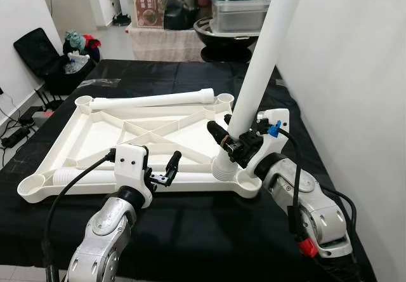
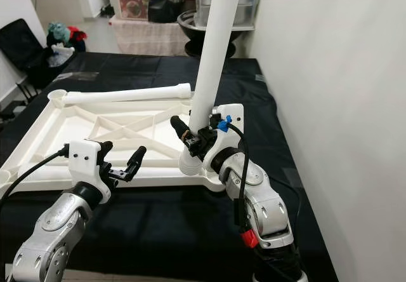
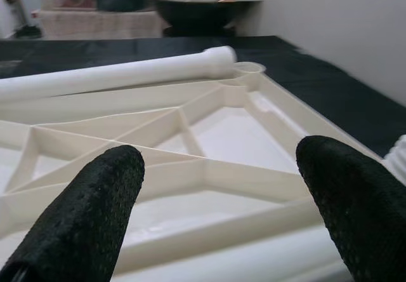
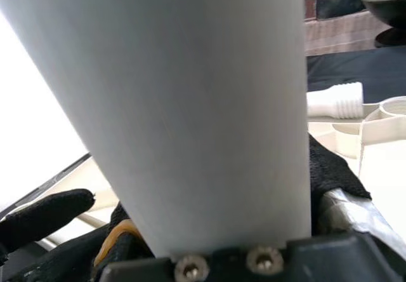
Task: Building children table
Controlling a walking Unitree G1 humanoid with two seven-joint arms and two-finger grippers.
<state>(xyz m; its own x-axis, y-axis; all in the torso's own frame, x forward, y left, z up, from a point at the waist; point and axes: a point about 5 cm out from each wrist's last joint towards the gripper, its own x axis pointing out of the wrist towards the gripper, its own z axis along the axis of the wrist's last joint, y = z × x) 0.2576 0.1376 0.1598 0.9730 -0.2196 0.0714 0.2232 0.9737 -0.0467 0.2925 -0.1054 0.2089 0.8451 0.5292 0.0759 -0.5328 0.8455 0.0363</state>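
Note:
The white plastic table top [image 1: 95,136] lies upside down on a black cloth. A white leg [image 1: 266,47] is held upright above its near right corner, tilted a little to the right. My right gripper [image 1: 231,136] is shut on this leg near its lower end; the leg [image 4: 190,104] sits between its black fingers [image 4: 44,212]. A second leg [image 1: 152,99] lies across the far edge, and a third [image 1: 82,177] lies along the near edge. My left gripper [image 1: 162,173] hovers open over the near edge, holding nothing, with the ribbed underside [image 3: 209,129] beyond its fingers [image 3: 89,212].
A white wall [image 1: 355,72] runs close along the right side of the black-covered table [image 1: 209,231]. Behind the table stand boxes and a dark pot [image 1: 228,31]. A black chair [image 1: 38,53] and cables [image 1: 16,133] sit on the floor to the left.

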